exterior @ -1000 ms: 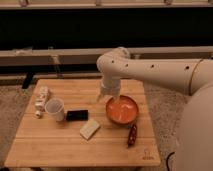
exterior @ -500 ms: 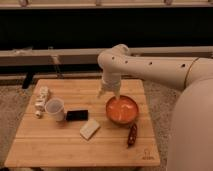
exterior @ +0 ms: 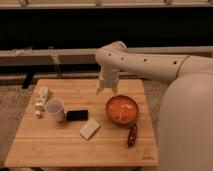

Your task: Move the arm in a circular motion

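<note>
Cream-white and thick, stretching in from the right side of the view as the arm [exterior: 150, 62], carrying small dark dots along its smooth rounded segments and swelling into a big rounded mass at the lower right. Bending at a rounded joint above the far edge of the wooden table [exterior: 50, 145] and turning straight down from there. Ending in a small gripper [exterior: 107, 91], pointing downward and hanging over the back middle of the table, just behind and to the left of an orange bowl [exterior: 121, 110]. Not managing to tell a wide gripper from a narrow one here. Noting a white cup [exterior: 55, 108] standing upright toward the table's left side, with a small black block [exterior: 77, 115] lying just to its right. Noting a pale slab [exterior: 90, 129] lying tilted a little nearer the front, between cup and bowl and touching neither. Spotting a dark reddish stick [exterior: 132, 135] lying near the front right, just in front of the bowl. Spotting a few small white pieces [exterior: 40, 100] clustered at the left edge beside the cup, too small to identify. Backing it all with a dark wall [exterior: 60, 30] crossed by a pale rail [exterior: 45, 54].
</note>
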Robot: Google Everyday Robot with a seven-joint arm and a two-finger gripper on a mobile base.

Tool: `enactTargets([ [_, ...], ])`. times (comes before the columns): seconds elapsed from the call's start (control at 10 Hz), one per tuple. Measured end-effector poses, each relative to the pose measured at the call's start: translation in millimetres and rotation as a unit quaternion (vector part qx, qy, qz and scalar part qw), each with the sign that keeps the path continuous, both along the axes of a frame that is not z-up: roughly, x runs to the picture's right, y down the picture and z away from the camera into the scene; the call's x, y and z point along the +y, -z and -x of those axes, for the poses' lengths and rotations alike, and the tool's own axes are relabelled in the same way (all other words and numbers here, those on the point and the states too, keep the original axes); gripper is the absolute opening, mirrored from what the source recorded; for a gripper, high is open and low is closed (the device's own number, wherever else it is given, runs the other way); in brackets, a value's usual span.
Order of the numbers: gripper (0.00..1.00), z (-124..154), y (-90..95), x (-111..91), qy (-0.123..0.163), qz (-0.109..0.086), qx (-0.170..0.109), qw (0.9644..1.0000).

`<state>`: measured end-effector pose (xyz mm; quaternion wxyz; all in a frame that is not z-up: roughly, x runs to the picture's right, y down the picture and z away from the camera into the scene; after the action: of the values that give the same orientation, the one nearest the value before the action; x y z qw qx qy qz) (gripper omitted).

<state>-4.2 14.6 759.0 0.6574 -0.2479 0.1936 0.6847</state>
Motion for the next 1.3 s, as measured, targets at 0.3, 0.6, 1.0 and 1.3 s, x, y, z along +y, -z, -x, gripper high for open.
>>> enactTargets([
  [0.3,0.65,19.7,-15.4,-14.8,0.017,-0.001,-0.007,0.9998],
  [0.6,0.65,37.9,-24.3,-24.0,0.04,-0.002,-0.017,0.999],
  [1.0,0.65,40.9,-25.5,-25.9,0.051,-0.005,-0.02,0.9985],
  [1.3,0.65,46.3,-25.3,-26.6,0.057,-0.006,-0.022,0.9981],
])
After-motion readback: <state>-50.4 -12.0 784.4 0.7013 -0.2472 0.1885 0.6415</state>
